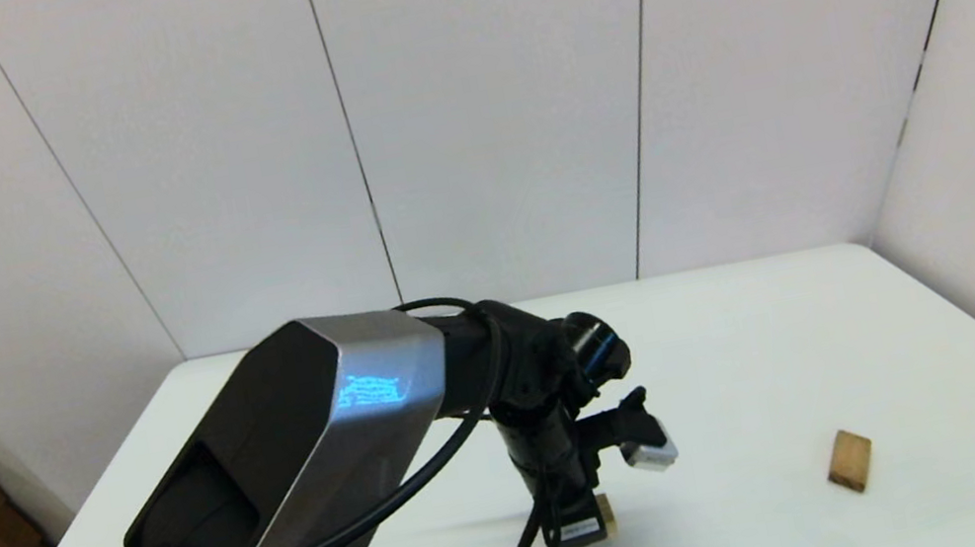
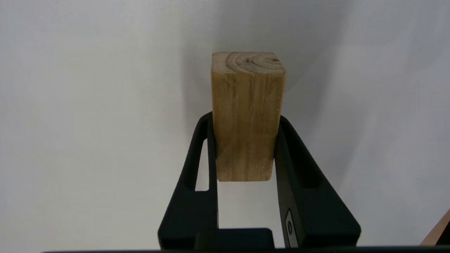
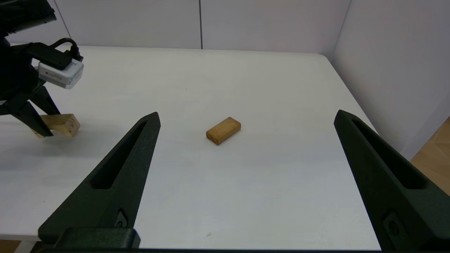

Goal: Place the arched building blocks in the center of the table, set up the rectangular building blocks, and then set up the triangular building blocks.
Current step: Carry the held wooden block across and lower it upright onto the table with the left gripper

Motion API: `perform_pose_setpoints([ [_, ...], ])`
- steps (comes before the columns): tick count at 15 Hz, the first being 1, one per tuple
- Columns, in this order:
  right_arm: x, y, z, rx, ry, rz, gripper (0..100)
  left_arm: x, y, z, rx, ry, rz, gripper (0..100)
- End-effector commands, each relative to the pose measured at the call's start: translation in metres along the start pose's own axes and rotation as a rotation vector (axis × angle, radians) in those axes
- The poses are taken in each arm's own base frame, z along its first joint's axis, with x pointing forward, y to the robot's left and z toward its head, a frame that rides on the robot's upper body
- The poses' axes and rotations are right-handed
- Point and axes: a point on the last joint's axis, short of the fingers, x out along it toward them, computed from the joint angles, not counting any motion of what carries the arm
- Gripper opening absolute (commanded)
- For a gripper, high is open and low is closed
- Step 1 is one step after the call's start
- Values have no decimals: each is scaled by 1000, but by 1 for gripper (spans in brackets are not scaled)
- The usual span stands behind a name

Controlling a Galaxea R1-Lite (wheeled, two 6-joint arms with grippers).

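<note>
Left gripper: down near the middle of the bench, its fingers clenched on the two long sides of a light wooden block.
Held block: from the left wrist it looks like a plain oblong with ring grain on its far end; no cut-out can be made out. In the right wrist view it is held a little above the bench surface, between the left fingers.
Flat slab: tan, plain-faced, lying flat on the bench, well apart from the held block, on the robot's right.
Right gripper: above the near right part of the bench, fingers released and spread wide, grasping nothing; the slab lies beyond them.
</note>
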Motion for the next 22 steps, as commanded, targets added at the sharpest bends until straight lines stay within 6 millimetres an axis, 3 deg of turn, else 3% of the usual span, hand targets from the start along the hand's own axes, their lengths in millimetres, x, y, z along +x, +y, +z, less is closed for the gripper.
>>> perform_pose_setpoints([
  [1,0,0,0,-1,0,0,100,0,0,0,14,-4,-7,0],
  [22,0,0,0,-1,-1,0,100,7,1,0,29,5,-9,0],
])
